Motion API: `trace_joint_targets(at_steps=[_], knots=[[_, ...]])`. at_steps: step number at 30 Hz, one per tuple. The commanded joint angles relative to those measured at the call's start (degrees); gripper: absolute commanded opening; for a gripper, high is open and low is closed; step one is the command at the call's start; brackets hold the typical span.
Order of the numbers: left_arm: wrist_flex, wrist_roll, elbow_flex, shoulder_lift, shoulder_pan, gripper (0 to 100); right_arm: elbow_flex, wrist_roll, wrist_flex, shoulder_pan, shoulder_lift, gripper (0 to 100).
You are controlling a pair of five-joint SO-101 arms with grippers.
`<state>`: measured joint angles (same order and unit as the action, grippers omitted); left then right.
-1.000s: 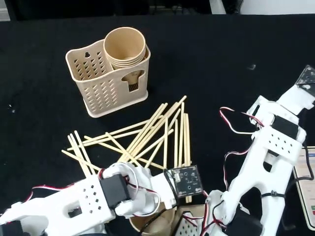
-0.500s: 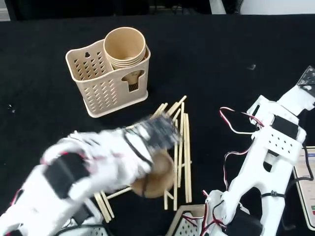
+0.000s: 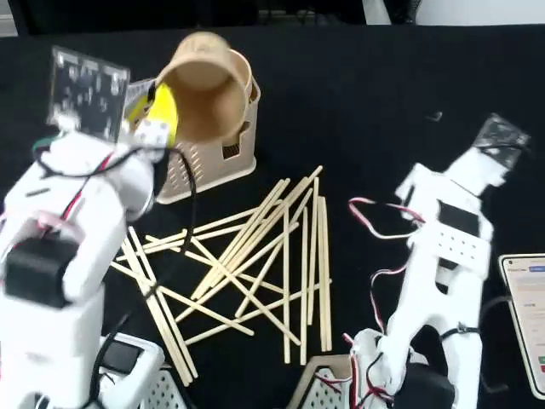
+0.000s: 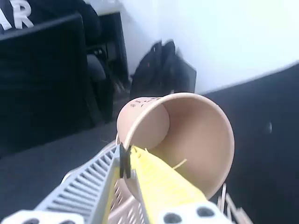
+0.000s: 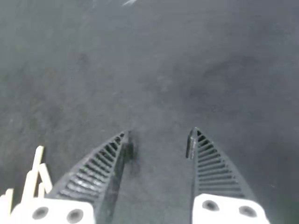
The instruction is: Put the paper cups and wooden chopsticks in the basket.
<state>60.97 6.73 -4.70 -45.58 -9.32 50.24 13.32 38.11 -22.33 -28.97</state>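
Note:
My left gripper (image 3: 163,109) is shut on a brown paper cup (image 3: 207,92), one finger inside the rim. It holds the cup tilted on its side just above the beige slotted basket (image 3: 209,160) at the back left. In the left wrist view the cup (image 4: 191,135) opens toward the camera, pinched by the gripper (image 4: 124,157). Several wooden chopsticks (image 3: 255,251) lie criss-crossed on the black table in front of the basket. My right gripper (image 5: 159,140) hangs open over bare black table at the right (image 3: 498,132), with chopstick tips (image 5: 32,179) off to one side.
A phone (image 3: 528,315) lies at the right edge of the table. The bases of both arms and their red and white cables (image 3: 375,221) crowd the front edge. The rim of another cup (image 3: 248,73) in the basket peeks out behind the held one.
My left arm lifted the paper cup from the table's front edge and swung it up and back to above the basket. The right arm shifted slightly left.

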Motion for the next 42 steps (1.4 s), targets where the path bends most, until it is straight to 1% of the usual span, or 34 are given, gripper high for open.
trace_joint_targets(at_steps=[1,3,5,12,15,20,23,26,32,37,39,41,42], knots=[[-4.7,-2.5,4.6,7.8,0.5,3,0.9,0.3,-2.7,2.5,-2.0,19.4],[-4.0,-3.0,8.8,14.0,0.5,3,1.7,0.3,-3.7,2.5,-2.0,19.4],[-1.6,-3.7,14.7,19.7,0.6,3,1.9,0.3,-4.3,2.5,-2.0,19.4],[17.8,-4.0,43.7,36.8,0.6,3,1.9,0.3,-4.2,2.5,-2.0,19.4],[24.7,-4.0,55.3,43.2,1.8,3,1.9,0.3,-4.0,2.5,-2.0,19.4],[33.8,-4.0,70.8,50.5,2.2,3,1.9,0.3,-4.0,2.5,-2.0,19.4],[37.0,-4.0,77.1,52.7,2.2,3,2.0,0.3,-4.0,2.5,-2.0,19.4],[38.2,-3.9,79.4,53.5,2.2,3,2.0,0.3,-4.0,2.5,-2.0,19.4],[38.1,-3.5,72.6,56.1,2.2,3,2.4,0.3,-4.0,2.6,-2.0,19.4],[36.7,-3.4,72.3,57.5,2.2,3,2.4,0.3,-4.0,2.6,-2.0,19.4],[35.3,-3.9,72.3,57.4,2.8,7,2.4,0.3,-4.0,2.6,-2.0,19.4],[33.4,-4.5,72.3,57.4,4.1,16,2.4,0.2,-4.0,2.6,-2.0,19.4],[32.4,-6.0,72.3,57.4,4.6,20,2.4,0.2,-4.0,2.6,-2.0,19.4]])
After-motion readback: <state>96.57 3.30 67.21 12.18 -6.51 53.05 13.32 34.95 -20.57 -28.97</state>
